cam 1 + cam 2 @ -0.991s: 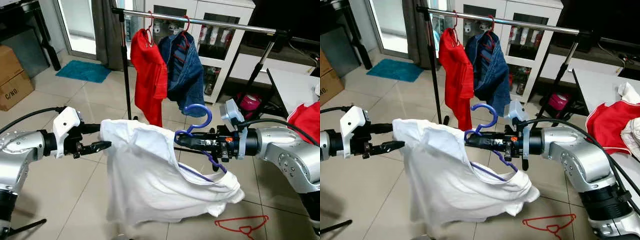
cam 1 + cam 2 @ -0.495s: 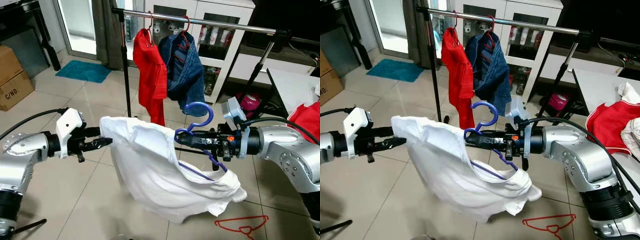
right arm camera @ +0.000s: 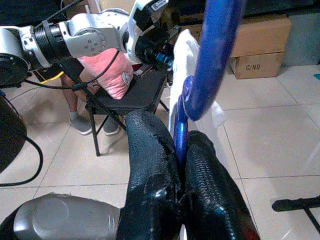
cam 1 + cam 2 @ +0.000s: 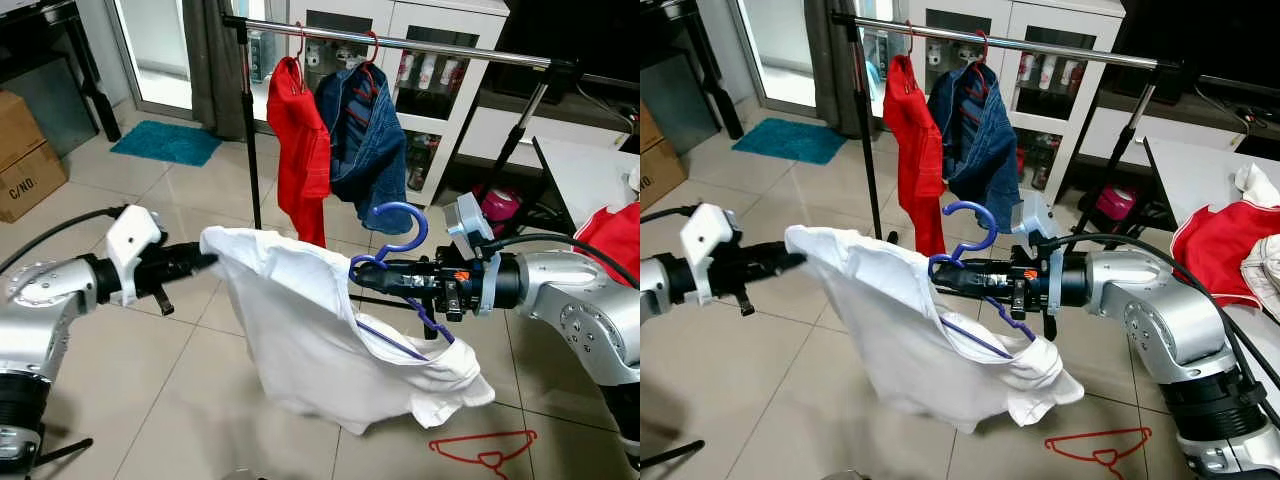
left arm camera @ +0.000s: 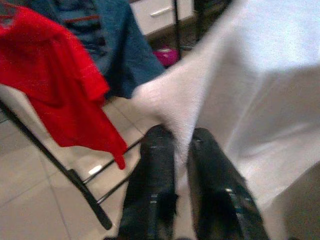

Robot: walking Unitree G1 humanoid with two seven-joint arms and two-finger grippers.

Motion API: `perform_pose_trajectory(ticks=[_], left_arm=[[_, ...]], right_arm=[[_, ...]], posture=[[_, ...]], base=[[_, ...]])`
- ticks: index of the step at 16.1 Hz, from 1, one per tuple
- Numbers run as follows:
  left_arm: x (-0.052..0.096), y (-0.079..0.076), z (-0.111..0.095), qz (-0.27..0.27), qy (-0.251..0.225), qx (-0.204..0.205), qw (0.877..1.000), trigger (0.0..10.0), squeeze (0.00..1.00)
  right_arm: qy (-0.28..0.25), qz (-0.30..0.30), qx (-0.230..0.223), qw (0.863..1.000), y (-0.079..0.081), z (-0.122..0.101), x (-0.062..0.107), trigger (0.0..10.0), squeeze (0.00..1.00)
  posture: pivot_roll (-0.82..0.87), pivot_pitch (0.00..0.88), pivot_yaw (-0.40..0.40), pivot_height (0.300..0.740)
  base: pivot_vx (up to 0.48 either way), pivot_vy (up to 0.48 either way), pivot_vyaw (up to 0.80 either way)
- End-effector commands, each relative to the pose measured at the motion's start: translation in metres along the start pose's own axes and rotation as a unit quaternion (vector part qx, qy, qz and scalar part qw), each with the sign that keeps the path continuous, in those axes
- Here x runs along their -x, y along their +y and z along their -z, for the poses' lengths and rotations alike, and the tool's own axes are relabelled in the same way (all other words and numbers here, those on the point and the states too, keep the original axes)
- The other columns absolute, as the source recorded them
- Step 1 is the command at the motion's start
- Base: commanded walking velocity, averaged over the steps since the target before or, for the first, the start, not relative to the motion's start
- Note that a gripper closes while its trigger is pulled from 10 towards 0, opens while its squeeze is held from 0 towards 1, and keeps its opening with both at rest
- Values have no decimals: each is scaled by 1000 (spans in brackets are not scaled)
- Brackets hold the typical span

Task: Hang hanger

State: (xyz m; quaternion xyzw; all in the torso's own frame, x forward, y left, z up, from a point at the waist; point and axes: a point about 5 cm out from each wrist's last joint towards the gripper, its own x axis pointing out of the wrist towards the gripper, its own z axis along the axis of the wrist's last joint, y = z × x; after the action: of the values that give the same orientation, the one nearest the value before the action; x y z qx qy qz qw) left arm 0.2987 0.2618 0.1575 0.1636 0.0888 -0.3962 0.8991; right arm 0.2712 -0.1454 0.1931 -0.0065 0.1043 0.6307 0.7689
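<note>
The left tool [image 4: 205, 262] has closed on the white shirt [image 4: 320, 345], pinching its corner; the right tool [image 4: 362, 277] grips the blue hanger [image 4: 400, 222] below the rail [image 4: 450, 45], ready for lifting.
</note>
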Motion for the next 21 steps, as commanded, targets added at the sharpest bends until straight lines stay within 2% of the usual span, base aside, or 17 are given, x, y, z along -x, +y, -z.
perform_pose_trajectory(ticks=[1,3,7,8,9,10,11,17,18,19,20,21], left_arm=[[1,5,-6,-27,-24,11,999,0,0],[6,5,2,-51,-27,33,998,0,0],[19,13,22,-149,-12,89,985,0,0],[22,16,27,-178,-4,103,979,0,0],[25,22,34,-226,4,125,966,0,0],[26,24,36,-243,7,134,961,0,0],[29,29,38,-277,11,142,950,0,0],[32,35,41,-321,19,142,936,0,0],[25,30,36,-296,-2,155,942,10000,0],[21,26,34,-273,-9,162,948,10000,0],[21,22,32,-263,-1,145,954,10000,1000],[22,18,31,-257,2,139,956,10000,1000]], right_arm=[[-16,5,14,1000,0,-9,3,10000,0],[-16,16,14,1000,-1,-8,5,10000,0],[-24,39,6,999,-8,-9,10,10000,0],[-26,41,3,999,-8,-9,10,10000,0],[-30,42,3,999,-8,-11,10,10000,0],[-33,41,3,999,-8,-11,9,10000,0],[-44,47,0,998,-8,-13,9,10000,0],[-54,60,3,997,-11,-17,7,10000,0],[-57,58,2,997,-11,-17,8,10000,0],[-62,58,-4,996,-11,-17,8,10000,0],[-63,69,-6,996,-11,-15,6,10000,0],[-68,81,-7,994,-10,-12,4,10000,0]], posture=[[-96,0,-31,740],[-97,0,-29,740],[-94,0,-37,740],[-94,0,-37,740],[-95,0,-39,740],[-95,0,-39,740],[-95,0,-40,740],[-96,0,-39,740],[-94,0,-38,740],[-95,0,-38,740],[-94,0,-40,740],[-94,0,-40,740]], base=[[0,0,0],[0,0,0],[0,0,0],[0,0,0],[0,0,0],[0,0,0],[0,0,0],[0,0,0],[0,0,0],[0,0,0],[0,0,0],[0,0,0]])
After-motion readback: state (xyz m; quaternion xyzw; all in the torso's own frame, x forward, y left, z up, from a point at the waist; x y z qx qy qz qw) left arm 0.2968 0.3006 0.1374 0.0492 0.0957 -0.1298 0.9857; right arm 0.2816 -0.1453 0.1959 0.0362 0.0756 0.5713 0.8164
